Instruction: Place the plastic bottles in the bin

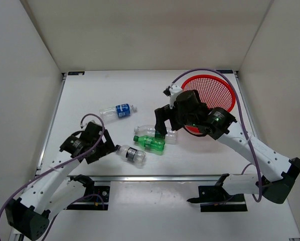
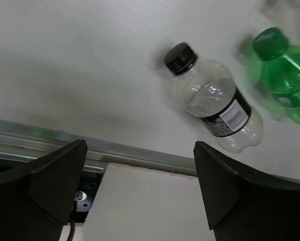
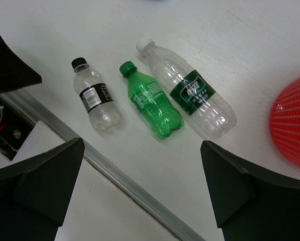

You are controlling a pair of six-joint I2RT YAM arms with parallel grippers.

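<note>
I can read no word, brand or number anywhere. The all-green bottle has pale print on it, too blurred to read. The dark-green-label bottle, just beside it on the far side, bears white marks I cannot read. The dark-grey-label bottle, near it on the other side, shows a white illegible panel. The blue-label bottle, well beyond it, shows only white smudges.

Lying side by side on the white worktop are a clear plastic bottle with dark grey label, an all-green bottle and a clear bottle with dark green label. A round red mesh basket is showing at right. The right pincer is gaping wide above them.
</note>
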